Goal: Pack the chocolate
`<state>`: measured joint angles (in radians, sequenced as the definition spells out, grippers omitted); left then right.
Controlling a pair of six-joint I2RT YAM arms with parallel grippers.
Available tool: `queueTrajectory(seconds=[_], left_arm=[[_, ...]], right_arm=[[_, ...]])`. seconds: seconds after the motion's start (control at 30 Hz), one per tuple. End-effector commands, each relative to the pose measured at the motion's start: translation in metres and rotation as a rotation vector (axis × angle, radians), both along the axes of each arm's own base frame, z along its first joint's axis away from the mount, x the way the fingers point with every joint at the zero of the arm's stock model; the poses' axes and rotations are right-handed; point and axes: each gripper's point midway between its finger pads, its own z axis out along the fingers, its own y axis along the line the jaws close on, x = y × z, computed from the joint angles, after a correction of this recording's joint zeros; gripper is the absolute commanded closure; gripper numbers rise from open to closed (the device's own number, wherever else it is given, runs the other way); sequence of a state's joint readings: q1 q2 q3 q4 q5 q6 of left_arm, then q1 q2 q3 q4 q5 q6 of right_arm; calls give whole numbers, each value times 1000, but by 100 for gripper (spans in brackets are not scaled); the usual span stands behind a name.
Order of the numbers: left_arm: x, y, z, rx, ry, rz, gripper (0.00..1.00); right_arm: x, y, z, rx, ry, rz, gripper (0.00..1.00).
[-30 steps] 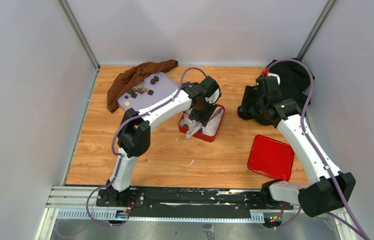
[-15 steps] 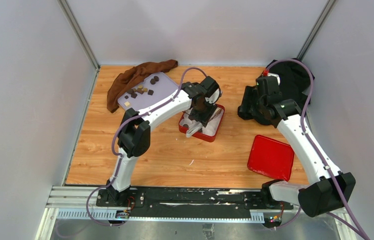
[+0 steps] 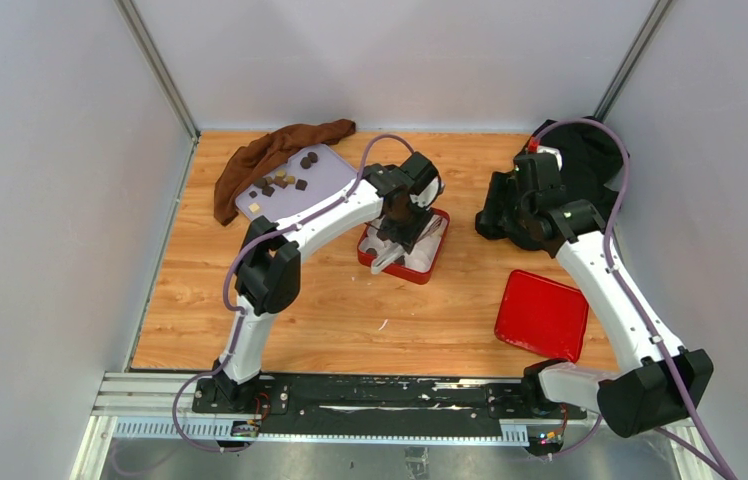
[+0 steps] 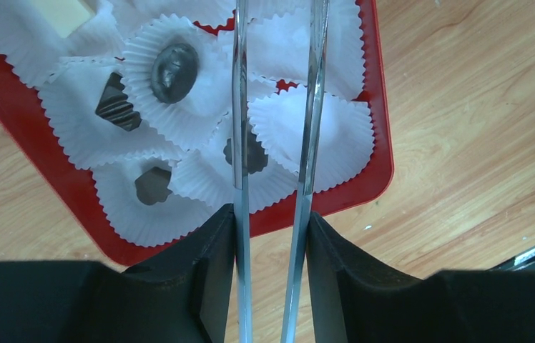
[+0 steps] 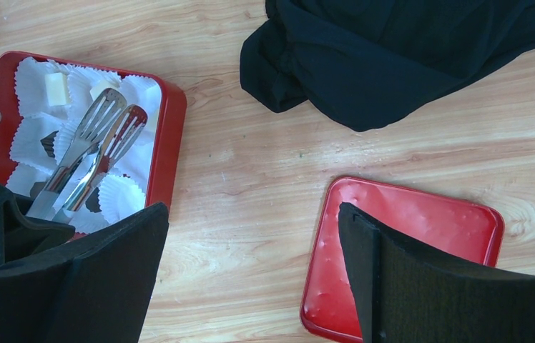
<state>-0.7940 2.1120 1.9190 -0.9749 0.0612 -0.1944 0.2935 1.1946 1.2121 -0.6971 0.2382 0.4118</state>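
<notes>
Steel tongs [image 5: 100, 113]: pinched in left gripper [image 4: 270, 229], hung over red box [image 5: 170, 121], well apart from chocolate [image 3: 285, 180] lying far-left on tray [image 3: 300, 203]

No readable text, label, brand, number or sign in any view.

Polished metal tongs [image 5: 100, 118], pleated white paper cups [image 4: 336, 136] holding glossy dark chocolate [image 4: 173, 63], a shiny red plastic tray [image 4: 357, 193] (the flat red lid [image 5: 422, 221] likewise), wood-grain table [image 4: 479, 107], matt black cloth [image 5: 408, 50].
</notes>
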Motion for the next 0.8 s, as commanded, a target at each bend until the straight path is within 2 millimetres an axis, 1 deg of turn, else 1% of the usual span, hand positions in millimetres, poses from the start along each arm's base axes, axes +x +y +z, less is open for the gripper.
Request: queueTrajectory(seconds=[0.0,0.03,0.1,0.13,0.23,0.33,0.43,0.5,0.57,0.63,0.77], left_arm=[[15,9,52,-46,-124,28,61],[18,16,59,-52,-136,42,61],[24,37,74,-69,-153,93,61],[29,52,72,-55,-153,133,61],[43,107,77,-15,-173,274,61],[52,162,65,42,-156,414,61],[56,208,51,92,-128,507,59],[59,229,44,140,-129,539,58],[63,243,35,166,-110,565,58],[67,251,24,170,-79,570,57],[76,259,1,182,-23,569,56]], right_arm=[[-8,-8,-1,-12,8,-28,8],[-8,-9,-1,-13,7,-30,8],[-8,-9,-1,-13,7,-29,8],[-9,-9,-1,-13,8,-29,8],[-8,-8,-3,-15,12,-26,8],[-6,-7,-4,-12,19,-21,8],[-4,-4,-5,-6,19,-13,8],[-2,-3,-5,-3,18,-10,8],[-1,-2,-4,-2,17,-6,8],[1,-1,-3,1,17,3,8],[1,-1,-1,-7,12,4,8]])
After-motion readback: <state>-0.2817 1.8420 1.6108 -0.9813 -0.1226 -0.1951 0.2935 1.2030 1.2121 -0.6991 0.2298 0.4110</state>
